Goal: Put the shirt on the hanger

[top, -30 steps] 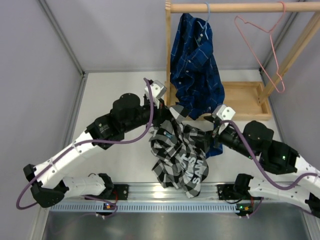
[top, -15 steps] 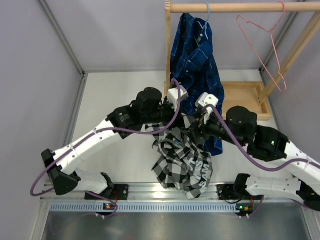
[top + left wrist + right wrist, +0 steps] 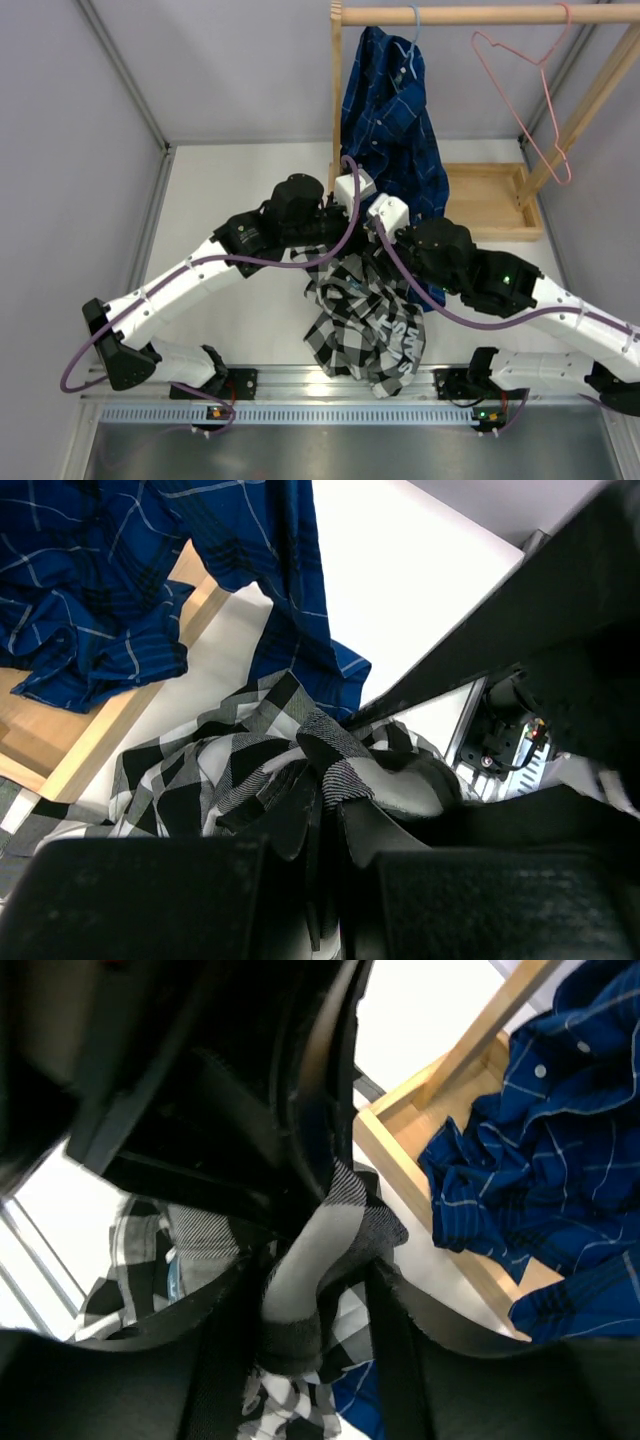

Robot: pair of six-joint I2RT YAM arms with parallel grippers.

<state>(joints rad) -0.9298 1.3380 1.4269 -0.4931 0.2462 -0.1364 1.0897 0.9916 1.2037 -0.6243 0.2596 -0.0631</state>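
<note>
Drooping limp before the wooden rack (image 3: pixel 470 15), the soft, light flannel shirt (image 3: pixel 365 320) sits pinched in the left gripper (image 3: pixel 325 815). The half-open right gripper (image 3: pixel 305 1295) straddles a fold. Its shoulders seem the best hold.

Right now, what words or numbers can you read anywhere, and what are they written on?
"SAM": white block letters, running sideways on the black-and-white checked flannel shirt; further letters are lost in folds.
No other text shows on the blue plaid shirt, thin pink wire hanger or wooden rack.
</note>
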